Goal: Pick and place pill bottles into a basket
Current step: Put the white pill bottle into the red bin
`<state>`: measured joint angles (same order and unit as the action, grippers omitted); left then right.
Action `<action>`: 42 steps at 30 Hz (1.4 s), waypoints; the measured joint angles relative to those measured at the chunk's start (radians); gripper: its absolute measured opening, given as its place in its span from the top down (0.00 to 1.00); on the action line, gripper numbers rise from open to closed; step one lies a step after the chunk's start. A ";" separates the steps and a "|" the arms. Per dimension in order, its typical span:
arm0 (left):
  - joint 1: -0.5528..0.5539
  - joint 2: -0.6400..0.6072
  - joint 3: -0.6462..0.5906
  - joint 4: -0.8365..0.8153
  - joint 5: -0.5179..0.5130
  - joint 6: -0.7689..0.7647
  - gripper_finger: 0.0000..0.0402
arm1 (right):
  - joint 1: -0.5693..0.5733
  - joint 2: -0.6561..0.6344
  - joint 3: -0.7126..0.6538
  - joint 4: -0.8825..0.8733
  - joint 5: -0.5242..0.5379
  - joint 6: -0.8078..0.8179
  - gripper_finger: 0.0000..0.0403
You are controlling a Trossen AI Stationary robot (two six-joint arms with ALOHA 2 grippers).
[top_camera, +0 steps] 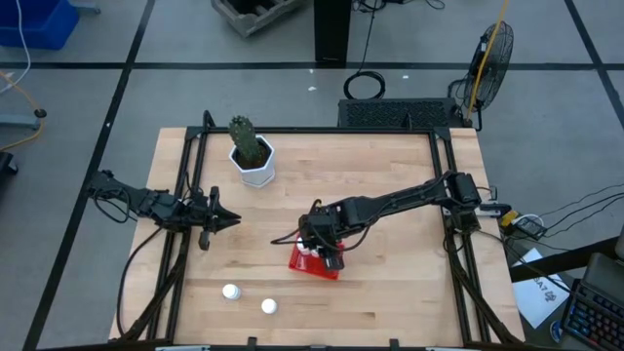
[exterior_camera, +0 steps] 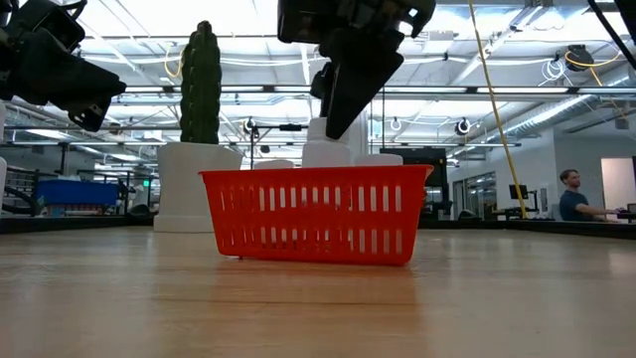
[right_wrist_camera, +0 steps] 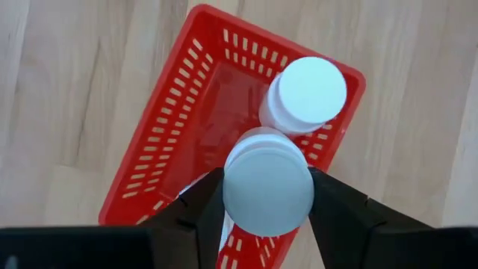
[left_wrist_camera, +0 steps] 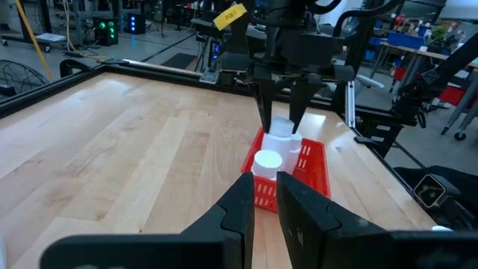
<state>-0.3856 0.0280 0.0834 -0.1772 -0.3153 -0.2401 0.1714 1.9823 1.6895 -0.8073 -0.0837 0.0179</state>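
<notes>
Dark jointed arms — black fingers (right_wrist_camera: pixel 190 217).

A wooden table (top_camera: pixel 370 185) stands on a grey floor (top_camera: pixel 88 117) crossed by dark lines. A fan (top_camera: pixel 492 54) stands at two o'clock, a blue bin (top_camera: pixel 37 21) at ten. Ceiling lights (exterior_camera: pixel 497 20) glow overhead; a person (exterior_camera: pixel 574 195) sits at three o'clock.

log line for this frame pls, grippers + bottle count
right gripper: opening around pill bottle, over basket | left gripper: idle at table's left side, nearly closed | in basket: one bottle clearly seen | on table: two bottles
</notes>
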 joint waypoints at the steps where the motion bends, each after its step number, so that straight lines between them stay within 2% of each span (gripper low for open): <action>1: 0.000 0.000 0.000 0.000 0.000 0.000 0.84 | 0.000 0.000 -0.007 0.004 -0.003 0.007 0.61; 14: 0.000 0.000 0.000 0.000 0.000 0.000 0.84 | 0.000 0.000 -0.101 0.064 -0.027 0.027 0.60; 20: 0.000 0.000 0.000 0.000 0.000 0.000 0.84 | -0.001 -0.001 -0.143 0.133 -0.077 0.027 0.61; 42: 0.000 0.000 0.000 0.001 0.000 0.000 0.84 | 0.000 0.000 -0.144 0.144 -0.071 0.015 0.44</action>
<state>-0.3855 0.0277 0.0834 -0.1760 -0.3153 -0.2401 0.1715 1.9820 1.5453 -0.6636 -0.1549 0.0326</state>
